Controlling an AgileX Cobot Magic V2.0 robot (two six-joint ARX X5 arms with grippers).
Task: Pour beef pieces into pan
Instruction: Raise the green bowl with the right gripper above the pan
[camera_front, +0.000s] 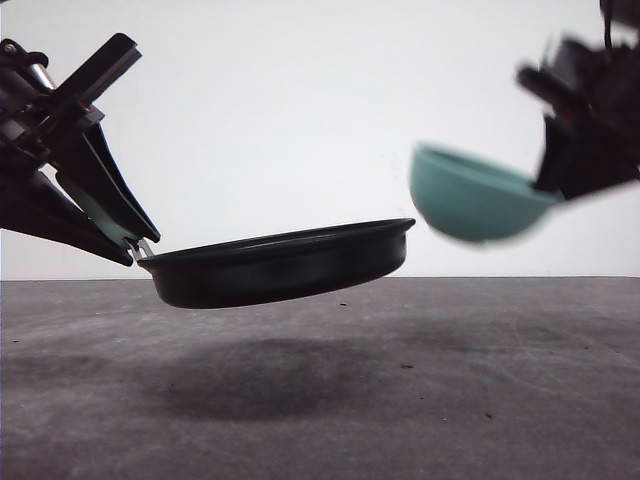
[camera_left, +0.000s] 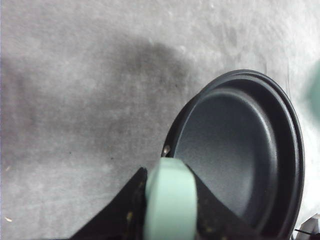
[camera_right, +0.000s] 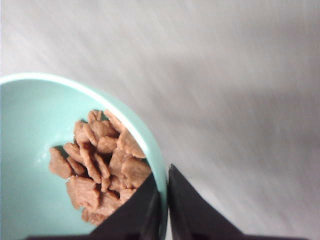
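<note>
Your left gripper (camera_front: 125, 240) is clamped on the mint-green handle (camera_left: 169, 200) of the pan (camera_front: 285, 262), and you have the pan lifted clear of the grey table (camera_front: 320, 400), its dark shadow lying on the surface beneath it. In the front view the pan sits slightly tilted, the far rim on the right riding a little higher than the handle end. From the left wrist camera you can see the black fingers (camera_left: 125, 210) pressed against both sides of the handle, and the pan's dark inside looks bare. Your right gripper (camera_right: 162, 200) is pinched shut on the rim of the teal bowl (camera_front: 470, 195), one finger inside the wall and one outside, with the rim wedged in the narrow slit between them. The beef pieces (camera_right: 100, 160) lie heaped in the bowl, piled against the wall next to the gripped rim. In the front view the bowl hangs in the air to the right of the pan and a bit higher, just beside its raised rim but apart from it; that side of the picture is blurred, so you probably cannot judge the bowl's tilt exactly.
</note>
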